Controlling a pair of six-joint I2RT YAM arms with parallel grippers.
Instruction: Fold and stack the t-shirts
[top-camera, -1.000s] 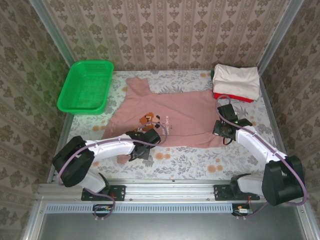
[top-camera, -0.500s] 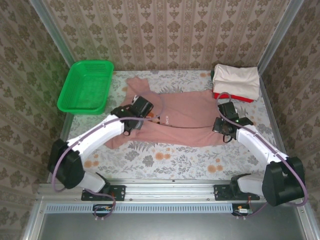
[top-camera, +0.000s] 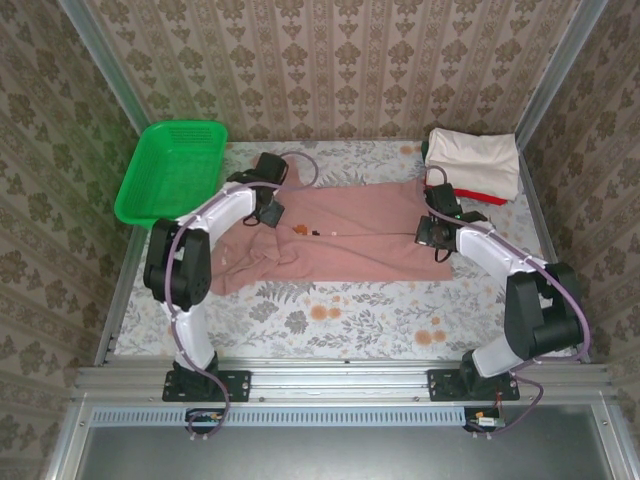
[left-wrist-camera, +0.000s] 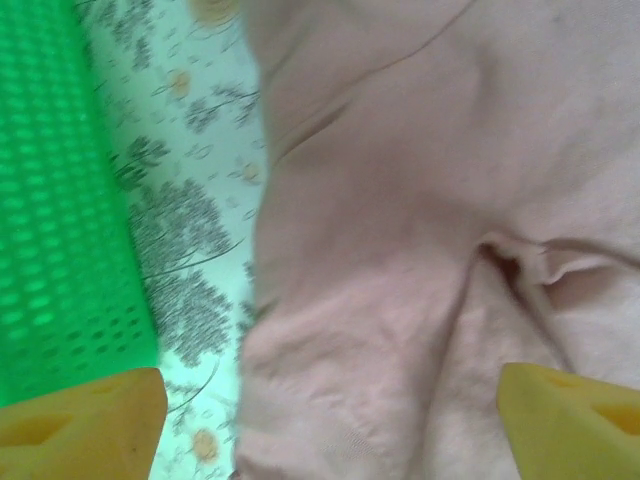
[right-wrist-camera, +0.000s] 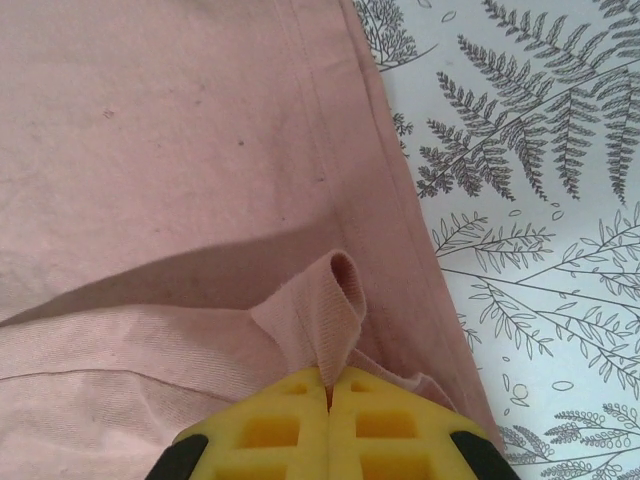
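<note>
Already, a cream t-shirt is seen folded on top of a red one, stacked on the counter just beyond the right claw, so that part of the task is judged done. The dusty-pink t-shirt is laid between the two claws, its near side folded only up to about the middle; no more than this first fold appears to be made. A loop of its hem is pinched between the closed jaws of the right claw, at the end of the shirt nearest the stack. The left claw is held wide apart just above the other end, with nothing gripped and the green mesh basket close beside it. What is left, by this reading, is for the sleeve end to be tucked in, the cloth folded across, and the shirt placed on the stack.
</note>
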